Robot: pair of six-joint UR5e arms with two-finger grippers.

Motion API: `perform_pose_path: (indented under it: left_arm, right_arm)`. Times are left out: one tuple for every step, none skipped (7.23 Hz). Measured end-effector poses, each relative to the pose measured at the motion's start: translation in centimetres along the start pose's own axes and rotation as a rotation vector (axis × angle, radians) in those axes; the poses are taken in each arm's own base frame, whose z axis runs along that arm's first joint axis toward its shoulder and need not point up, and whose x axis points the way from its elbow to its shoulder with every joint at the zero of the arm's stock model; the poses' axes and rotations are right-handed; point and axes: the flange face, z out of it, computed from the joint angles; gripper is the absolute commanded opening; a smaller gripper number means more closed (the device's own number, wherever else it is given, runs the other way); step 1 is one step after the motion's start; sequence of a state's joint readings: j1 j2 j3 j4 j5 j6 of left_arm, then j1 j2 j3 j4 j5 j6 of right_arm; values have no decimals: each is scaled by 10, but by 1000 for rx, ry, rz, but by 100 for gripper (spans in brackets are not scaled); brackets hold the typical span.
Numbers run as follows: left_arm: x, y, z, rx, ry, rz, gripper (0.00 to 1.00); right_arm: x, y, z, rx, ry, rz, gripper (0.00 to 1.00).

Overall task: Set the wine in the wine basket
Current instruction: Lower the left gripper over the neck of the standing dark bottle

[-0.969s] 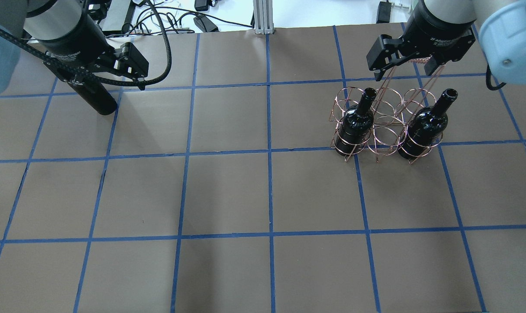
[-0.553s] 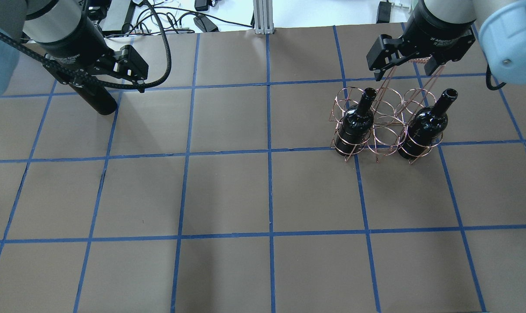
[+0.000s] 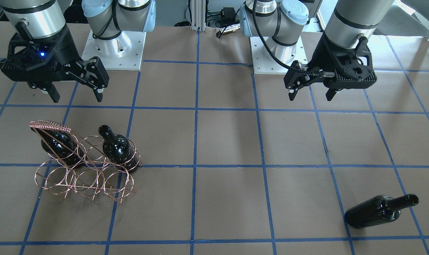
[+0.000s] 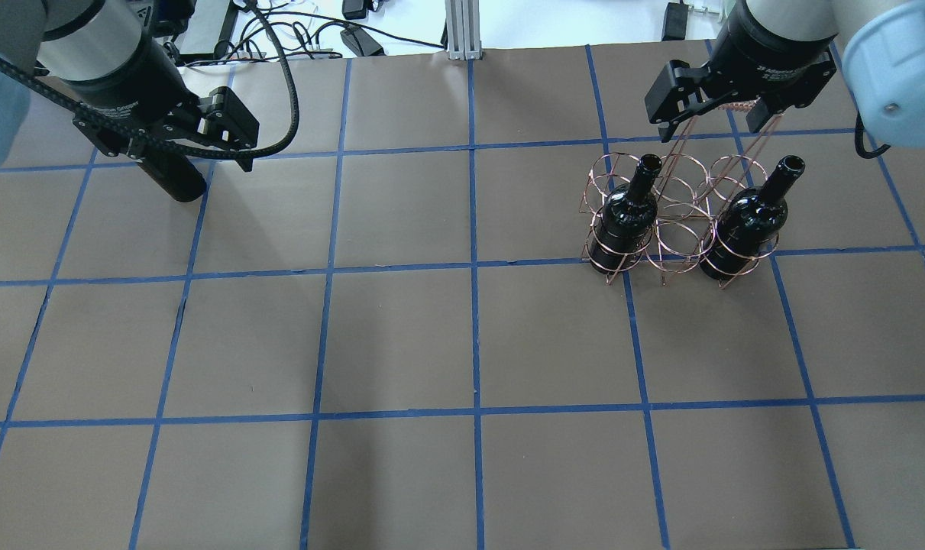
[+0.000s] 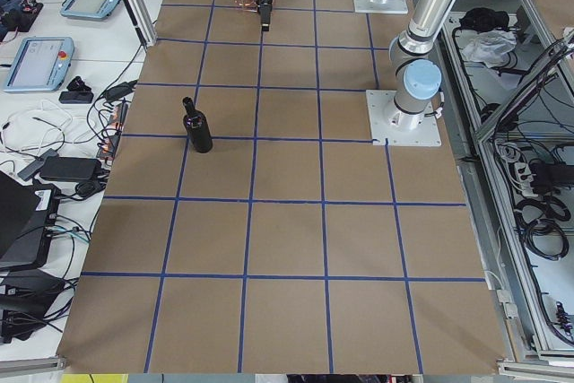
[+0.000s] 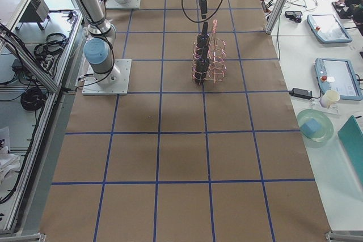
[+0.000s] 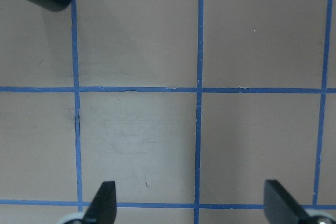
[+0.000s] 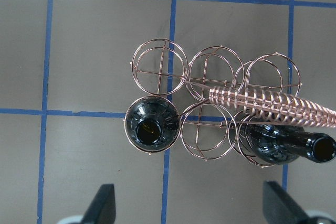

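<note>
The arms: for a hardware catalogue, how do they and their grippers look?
Silver tubes with pale blue joint caps. The left gripper and right gripper are black, two-fingered. A black ribbed cable follows the left arm; a blue light marks the right wrist.

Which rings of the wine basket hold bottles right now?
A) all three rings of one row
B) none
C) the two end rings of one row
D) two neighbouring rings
C: in the right wrist view a black wine bottle stands in one end ring of a row of the wine basket, and a second bottle in the other end ring, with the ring between them empty.
</note>
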State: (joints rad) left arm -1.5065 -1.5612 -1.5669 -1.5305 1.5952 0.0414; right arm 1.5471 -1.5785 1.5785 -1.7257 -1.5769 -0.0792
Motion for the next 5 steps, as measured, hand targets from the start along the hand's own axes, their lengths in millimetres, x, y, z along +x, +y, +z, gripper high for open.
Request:
perform_pose_path:
  left_arm:
    - [-3,-1,1,-2,-14,-2,100]
    - [-4,-2,1,-3,-22,-4,100]
    - [-5,-4,4,-4,-26,-5,100]
    - [-7,-9,8,-2,-28,-9,100]
    - [-12,-14,13,-2,-27,-16,100]
  right_arm:
    - [0,0,0,0,0,0,100]
    - [0,0,0,0,0,0,100]
    - [0,0,0,-1,0,1,100]
    - [0,0,0,-1,0,1,100]
    - [0,0,1,-1,0,0,100]
